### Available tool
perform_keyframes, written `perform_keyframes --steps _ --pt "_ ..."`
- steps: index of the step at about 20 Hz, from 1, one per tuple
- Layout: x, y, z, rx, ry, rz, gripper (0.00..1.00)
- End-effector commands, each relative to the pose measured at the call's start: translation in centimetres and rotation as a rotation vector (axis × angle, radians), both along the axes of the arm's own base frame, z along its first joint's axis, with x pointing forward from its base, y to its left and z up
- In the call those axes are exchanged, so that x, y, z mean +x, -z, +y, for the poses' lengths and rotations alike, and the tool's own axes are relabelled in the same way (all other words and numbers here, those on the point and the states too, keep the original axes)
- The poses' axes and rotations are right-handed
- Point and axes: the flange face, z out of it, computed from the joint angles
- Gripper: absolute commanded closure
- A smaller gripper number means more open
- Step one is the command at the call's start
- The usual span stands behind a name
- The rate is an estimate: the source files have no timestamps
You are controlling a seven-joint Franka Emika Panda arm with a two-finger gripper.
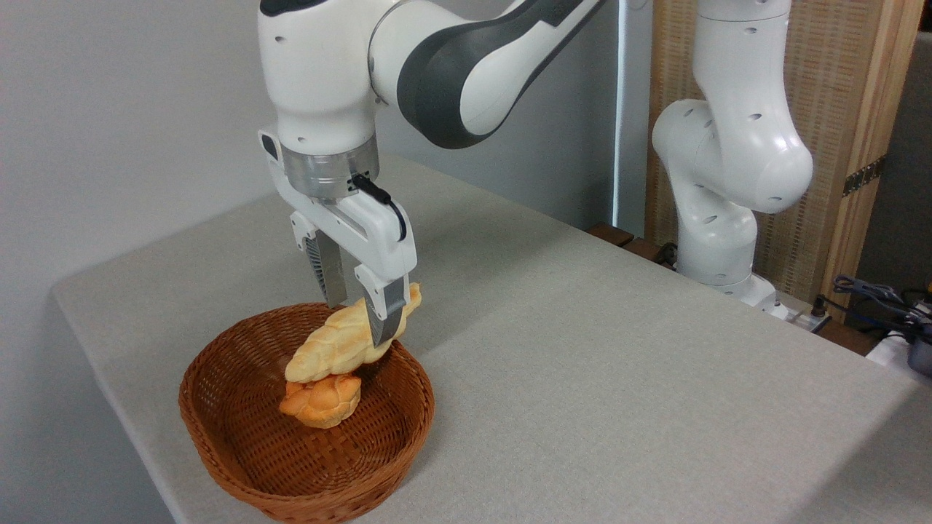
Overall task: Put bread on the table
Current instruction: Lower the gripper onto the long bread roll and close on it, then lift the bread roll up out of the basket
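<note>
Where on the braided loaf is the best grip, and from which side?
Across the narrow width of the bread, upper-middle, from above. It lies tilted, lower end by the bun, upper end raised over the basket rim. The gripper fingers already straddle it there.

One fixed camera looks down at a slant from above the table's [619, 349] near side, facing across it toward a grey wall and a slatted wood panel [830, 109]. It sits close — the arm's [451, 65] upper links run out of the top edge, the wicker basket [240, 451] nearly meets the bottom edge. No second view is given.
</note>
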Motion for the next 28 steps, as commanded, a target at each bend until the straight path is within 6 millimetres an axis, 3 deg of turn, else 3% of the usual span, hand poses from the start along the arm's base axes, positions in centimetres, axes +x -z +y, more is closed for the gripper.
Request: perform_keyframes --steps 1,6,7,10,20,25,28 --pt "0.1 0.5 0.2 0.02 0.018 -0.009 0.0" --pt "0.3 1.3 -1.0 0.033 0.039 -0.006 0.0" --pt "0.3 1.3 -1.0 0.033 0.039 -0.008 0.04" --pt "0.3 1.2 -1.1 0.031 0.047 -0.01 0.55" --pt "0.2 0.4 -0.5 0.025 0.045 -0.022 0.52" --pt "-2.0 -3.8 0.6 0.004 0.043 -0.043 0.5" --pt "-5.6 -4.5 1.2 -0.011 0.06 0.001 0.5"
